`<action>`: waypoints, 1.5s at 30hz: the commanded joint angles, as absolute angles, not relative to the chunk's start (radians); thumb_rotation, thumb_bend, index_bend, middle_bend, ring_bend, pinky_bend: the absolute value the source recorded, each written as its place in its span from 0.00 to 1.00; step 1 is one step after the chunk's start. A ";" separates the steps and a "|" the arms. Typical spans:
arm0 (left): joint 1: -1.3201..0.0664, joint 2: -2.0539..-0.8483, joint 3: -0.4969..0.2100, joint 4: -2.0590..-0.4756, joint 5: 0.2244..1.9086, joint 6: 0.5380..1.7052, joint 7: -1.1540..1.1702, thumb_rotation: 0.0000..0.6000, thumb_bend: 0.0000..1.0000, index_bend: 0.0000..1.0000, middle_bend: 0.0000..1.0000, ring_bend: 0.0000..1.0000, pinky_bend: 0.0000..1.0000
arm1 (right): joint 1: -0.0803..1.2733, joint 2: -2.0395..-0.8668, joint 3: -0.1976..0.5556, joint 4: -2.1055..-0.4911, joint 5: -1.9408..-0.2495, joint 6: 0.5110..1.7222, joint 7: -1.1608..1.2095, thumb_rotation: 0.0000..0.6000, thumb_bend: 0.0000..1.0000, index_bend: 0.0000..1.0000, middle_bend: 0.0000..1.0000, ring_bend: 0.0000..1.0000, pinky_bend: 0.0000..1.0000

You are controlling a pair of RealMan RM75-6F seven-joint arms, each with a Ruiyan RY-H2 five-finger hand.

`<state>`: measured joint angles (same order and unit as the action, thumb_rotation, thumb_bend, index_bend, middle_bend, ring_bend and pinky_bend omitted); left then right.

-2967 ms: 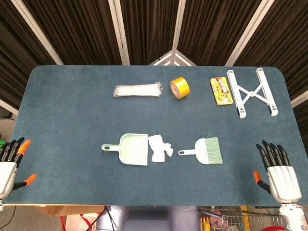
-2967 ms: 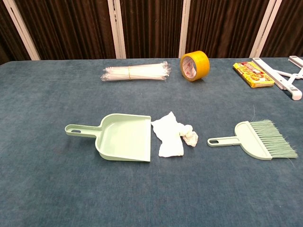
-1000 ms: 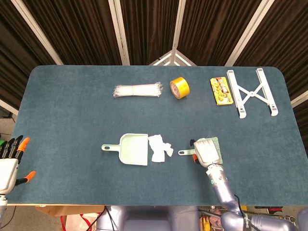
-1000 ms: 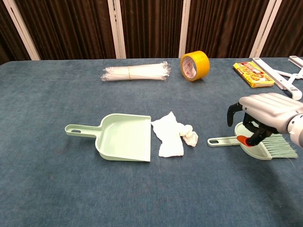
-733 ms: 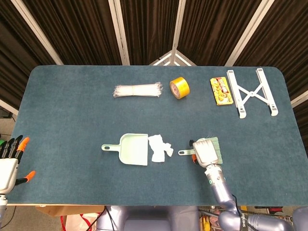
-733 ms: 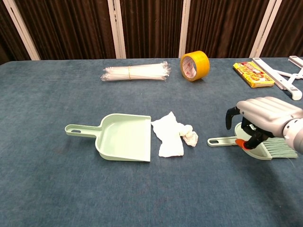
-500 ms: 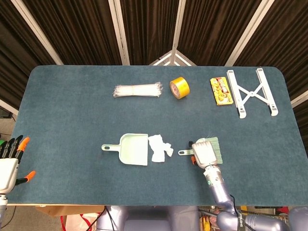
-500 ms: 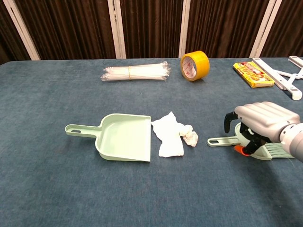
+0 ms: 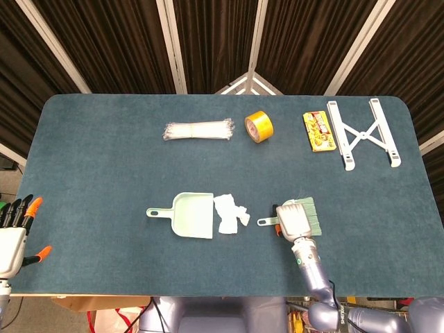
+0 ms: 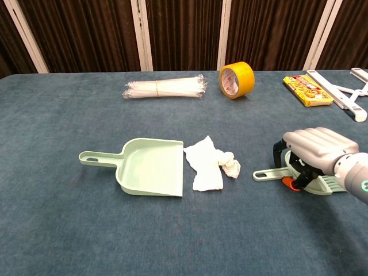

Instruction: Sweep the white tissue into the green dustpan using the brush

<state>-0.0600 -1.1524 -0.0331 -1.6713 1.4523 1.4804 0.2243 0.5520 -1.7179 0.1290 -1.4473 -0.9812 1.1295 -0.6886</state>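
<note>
White crumpled tissue [image 10: 211, 164] lies untouched in the middle of the blue carpeted surface [image 9: 104, 159], towards the near edge, its left side touching the open mouth of the pale green plastic dustpan [image 10: 148, 167], whose handle points to the left edge. Off at the near left corner, the left hand [image 9: 12, 236] hangs idle, fingers apart, holding nothing. Now the real action, on the right: the right hand [image 10: 313, 150] has swept in from the near right corner over the last few seconds and dropped lower and lower onto the pale green hand brush [image 9: 309, 214], and now it sits right on the brush body, fingers curling down around it where the handle begins! Whether the grip is truly closed, I cannot tell; the fingers hide the contact. Reading it, the pick-up is just under way and sweeping hasn't begun. The tissue sits to the left of this hand, near but apart, between brush and dustpan: a leftward push looks right.
</note>
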 commanded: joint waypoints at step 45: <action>-0.075 -1.142 -0.024 -1.693 1.451 1.454 0.249 1.00 0.00 0.00 0.00 0.00 0.00 | 0.587 -1.574 0.195 -1.683 -0.955 1.152 -0.688 1.00 0.47 0.69 0.89 0.92 0.79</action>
